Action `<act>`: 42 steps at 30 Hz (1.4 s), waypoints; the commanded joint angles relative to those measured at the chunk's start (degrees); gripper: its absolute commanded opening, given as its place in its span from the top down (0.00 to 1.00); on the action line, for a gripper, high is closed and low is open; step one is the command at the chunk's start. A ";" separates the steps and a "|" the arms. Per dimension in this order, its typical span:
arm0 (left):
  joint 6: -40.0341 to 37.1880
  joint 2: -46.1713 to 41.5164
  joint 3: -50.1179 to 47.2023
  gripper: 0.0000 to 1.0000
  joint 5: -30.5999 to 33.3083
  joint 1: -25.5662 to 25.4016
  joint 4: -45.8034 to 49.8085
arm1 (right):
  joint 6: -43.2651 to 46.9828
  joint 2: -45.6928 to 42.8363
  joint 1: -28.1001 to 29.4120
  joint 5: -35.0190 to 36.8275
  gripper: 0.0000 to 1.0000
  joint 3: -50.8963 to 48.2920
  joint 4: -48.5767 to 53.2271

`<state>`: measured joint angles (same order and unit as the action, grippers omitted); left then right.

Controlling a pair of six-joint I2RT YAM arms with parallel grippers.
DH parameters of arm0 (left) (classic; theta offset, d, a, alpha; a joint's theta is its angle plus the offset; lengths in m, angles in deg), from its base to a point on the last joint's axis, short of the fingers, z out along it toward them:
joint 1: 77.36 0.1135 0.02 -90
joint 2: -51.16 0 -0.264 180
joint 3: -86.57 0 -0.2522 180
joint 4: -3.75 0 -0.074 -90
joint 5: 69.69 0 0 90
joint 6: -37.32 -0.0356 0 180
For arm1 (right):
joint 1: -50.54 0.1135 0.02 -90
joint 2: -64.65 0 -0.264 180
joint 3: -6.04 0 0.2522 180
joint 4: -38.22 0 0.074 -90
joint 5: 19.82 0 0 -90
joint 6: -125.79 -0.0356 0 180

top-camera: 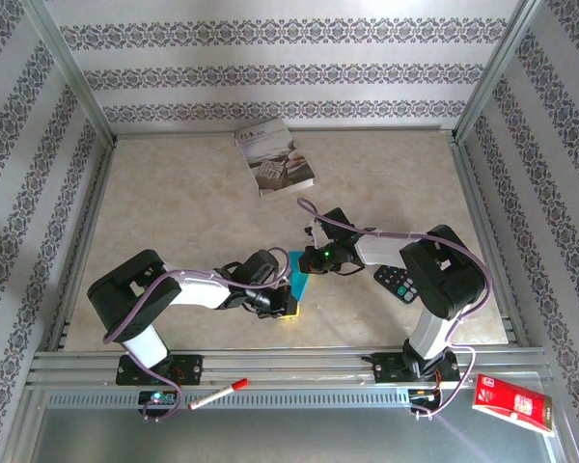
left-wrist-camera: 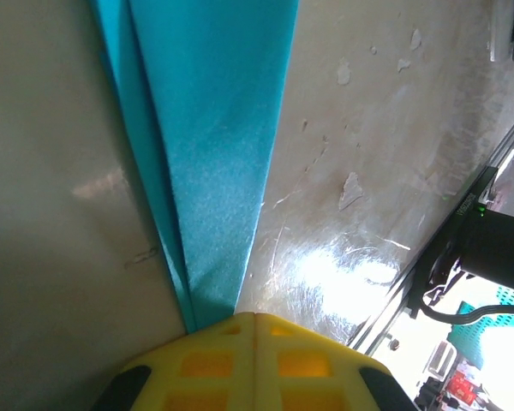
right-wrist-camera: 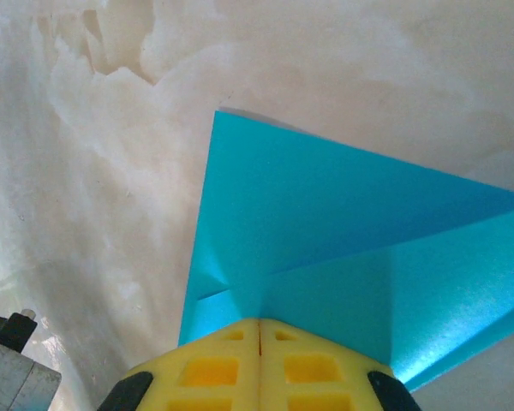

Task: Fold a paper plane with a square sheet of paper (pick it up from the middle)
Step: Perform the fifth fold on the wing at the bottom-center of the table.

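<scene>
Near the surface's front edge, the left claw and right claw each pinch shut on the teal paper plane between them. A book lies by the far edge; a remote lies further right.

The left arm rises from 7 o'clock, elbow high, forearm reaching toward 3 o'clock. The left end effector has its yellow fingers pressed together. The right arm, based at 5 o'clock, bends toward 9 o'clock. The right end effector is likewise closed.
</scene>
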<state>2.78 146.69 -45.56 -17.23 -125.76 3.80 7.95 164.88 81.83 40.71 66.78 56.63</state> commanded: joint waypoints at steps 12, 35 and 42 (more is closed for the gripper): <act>-2.39 -3.81 -3.16 0.98 -2.32 -3.37 11.68 | -0.44 2.41 0.34 6.45 0.98 -2.42 4.40; -3.76 -1.21 4.42 0.98 0.82 3.31 5.98 | -0.47 2.78 0.24 6.13 0.98 -2.07 4.28; -3.55 1.62 2.37 0.98 -0.17 3.40 4.84 | -0.50 2.87 0.26 6.11 0.98 -1.98 4.30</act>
<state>0.40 147.56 -42.15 -17.17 -122.98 9.11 7.43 164.88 82.29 40.40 66.56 56.58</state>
